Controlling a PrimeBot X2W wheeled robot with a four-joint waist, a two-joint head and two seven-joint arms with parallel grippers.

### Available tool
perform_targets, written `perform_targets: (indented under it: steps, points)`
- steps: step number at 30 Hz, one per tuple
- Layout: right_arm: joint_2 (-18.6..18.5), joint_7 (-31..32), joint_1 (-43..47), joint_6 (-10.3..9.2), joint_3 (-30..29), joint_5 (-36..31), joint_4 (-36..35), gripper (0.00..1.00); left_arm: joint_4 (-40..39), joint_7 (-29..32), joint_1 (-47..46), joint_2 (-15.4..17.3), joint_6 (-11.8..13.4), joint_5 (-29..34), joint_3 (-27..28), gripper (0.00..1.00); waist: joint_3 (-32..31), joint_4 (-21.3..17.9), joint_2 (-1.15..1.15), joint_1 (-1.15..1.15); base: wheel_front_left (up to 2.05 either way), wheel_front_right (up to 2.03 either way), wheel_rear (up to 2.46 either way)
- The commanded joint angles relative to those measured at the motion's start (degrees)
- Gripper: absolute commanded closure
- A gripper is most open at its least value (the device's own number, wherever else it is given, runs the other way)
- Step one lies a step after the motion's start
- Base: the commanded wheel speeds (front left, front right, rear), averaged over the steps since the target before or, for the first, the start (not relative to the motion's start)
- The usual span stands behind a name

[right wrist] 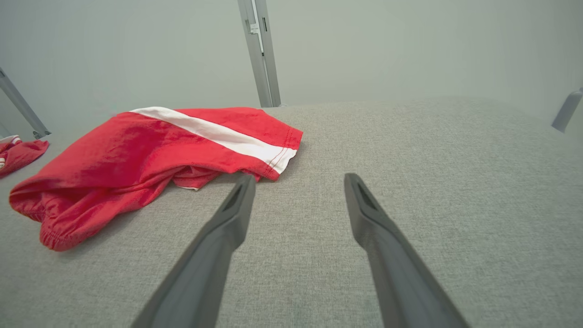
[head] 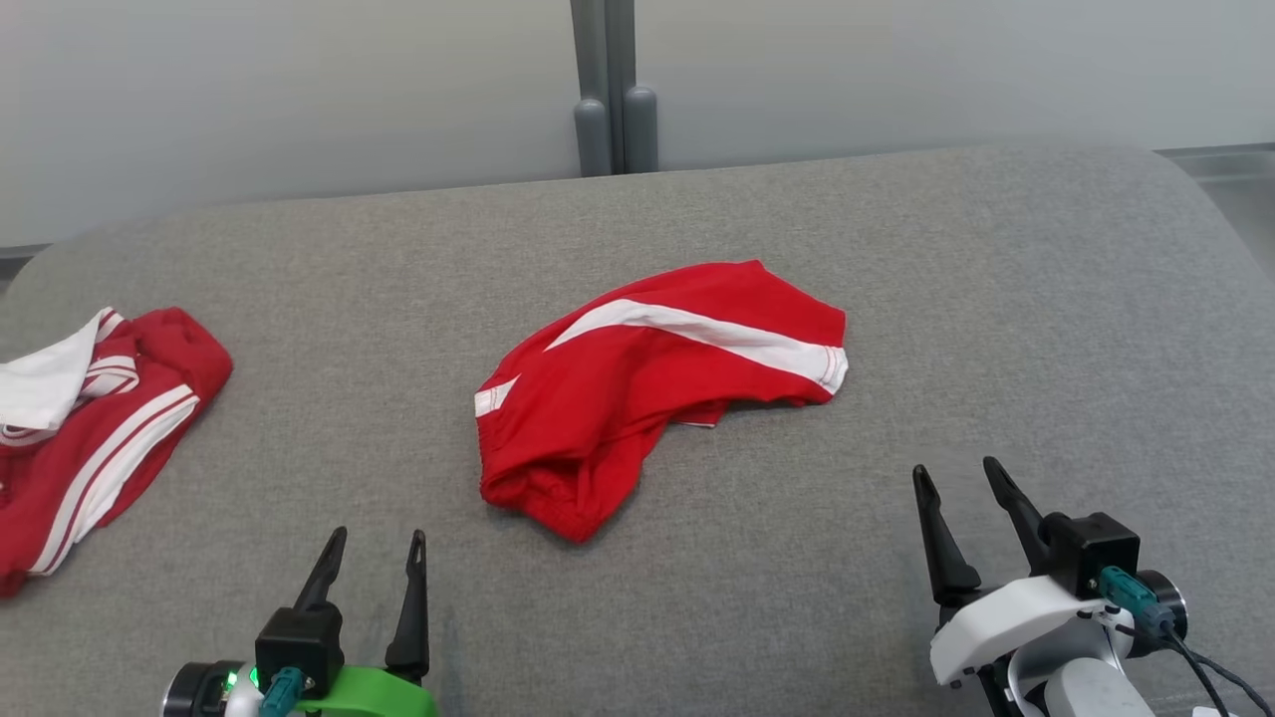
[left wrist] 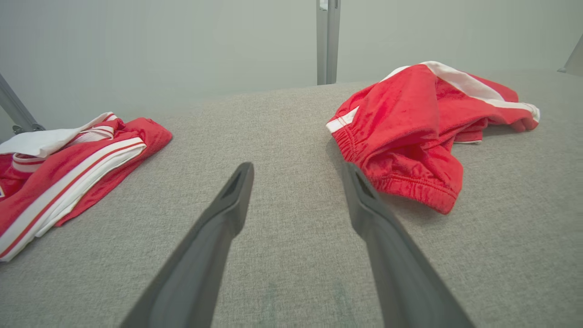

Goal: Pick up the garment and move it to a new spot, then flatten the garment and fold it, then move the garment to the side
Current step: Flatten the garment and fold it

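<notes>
Red shorts [head: 657,383] with a white side stripe lie crumpled in the middle of the grey padded surface [head: 896,249], waistband end toward the robot and the striped leg stretching away to the robot's right. One part is folded under, so they are not flat. The left claw [head: 379,535] hovers on the near side of the shorts, a little to their left, its two dark fingers spread apart with nothing between them and close to the waistband without touching it. The right claw [head: 954,466] hangs to the near right of the shorts, fingers also apart and empty, clear of the cloth. A second red-and-white garment [head: 90,428] lies bunched well to the left of the shorts, and a grey post [head: 615,100] stands behind them against the pale wall.
</notes>
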Motion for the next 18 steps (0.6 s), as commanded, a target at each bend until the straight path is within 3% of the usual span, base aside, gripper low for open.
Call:
perform_targets:
  steps: [1, 7, 12, 18]
  points:
    - [-0.1, 0.0, 0.3, -0.08, -0.1, -0.3, 0.4, 0.0, -0.5, 0.0, 0.2, -0.5, -0.6, 0.2, 0.0, 0.0, 0.7, 1.8, 0.0, 0.0, 0.0, 0.0, 0.0]
    - [-1.1, 0.0, -4.2, -0.08, -2.3, -1.3, 1.6, 0.0, -2.0, 0.0, -2.5, -1.2, -1.3, 0.3, -1.6, 0.0, 5.2, 8.0, 0.0, 0.0, 0.0, 0.0, 0.0]
    - [-2.1, 0.0, -9.3, -0.04, -8.3, -1.2, 5.9, 0.0, -2.4, 0.0, -4.6, -1.3, -1.6, -0.4, -3.2, 0.0, 9.2, 13.4, 0.0, 0.0, 0.0, 0.0, 0.0]
    - [-3.0, 0.0, -12.8, -0.06, -11.2, 0.0, 10.9, 0.0, -2.7, 0.0, -5.6, -1.4, -0.8, -1.8, -4.8, 0.0, 11.5, 17.3, 0.0, 0.0, 0.0, 0.0, 0.0]
